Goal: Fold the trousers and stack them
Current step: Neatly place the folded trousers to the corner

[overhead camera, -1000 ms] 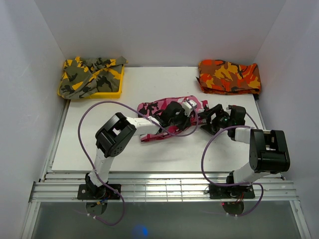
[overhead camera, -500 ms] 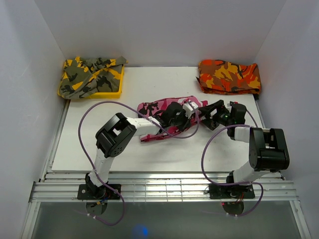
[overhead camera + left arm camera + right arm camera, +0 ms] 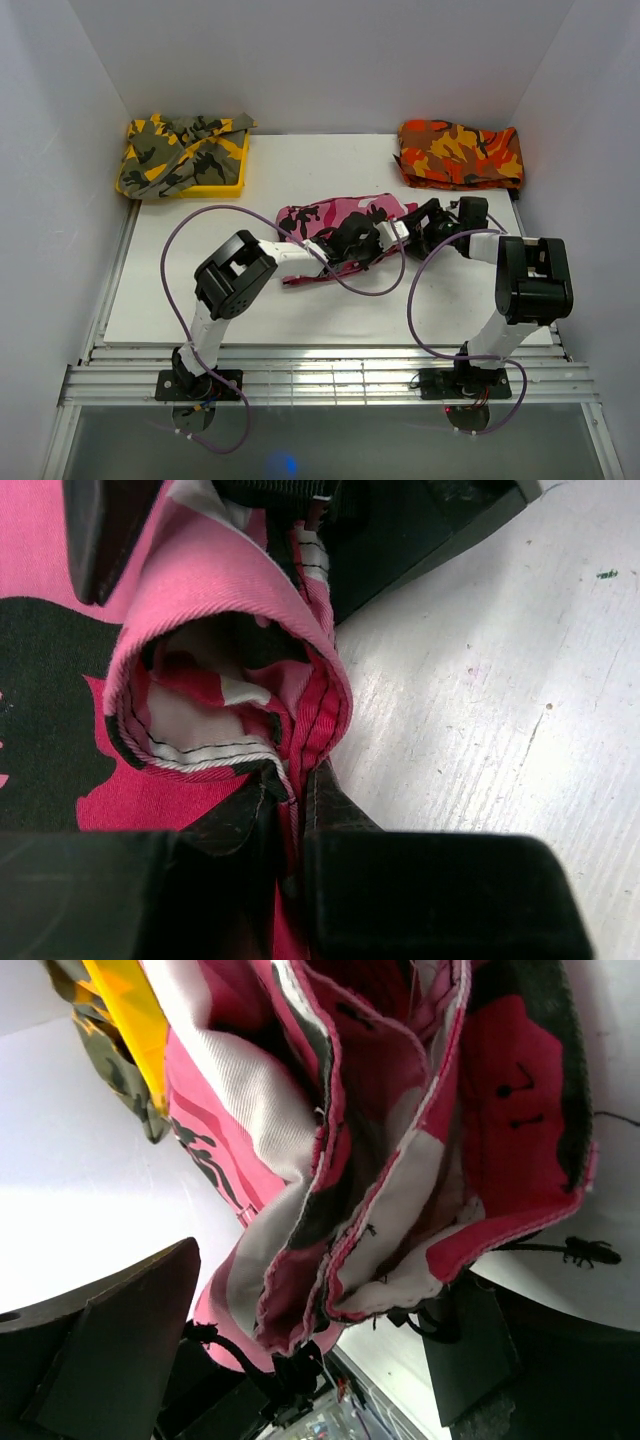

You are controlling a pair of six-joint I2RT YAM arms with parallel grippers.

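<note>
Trousers (image 3: 330,213) lie on table (image 3: 300,170) centre

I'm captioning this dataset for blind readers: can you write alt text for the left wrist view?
Close up, the left claw is pinched shut on a seamed edge of the pink, white and black camouflage trousers. Above the grip the cloth curls into an open roll, and white table fills the right side.

trousers (image 3: 335,214): pink, white and black camouflage cloth; pale inner face showing at the stitched hems
state: crumpled, layers bunched over one another; one hem curled into a loop
place: middle of the white surface (image 3: 190,300); long axis running left to right
</note>
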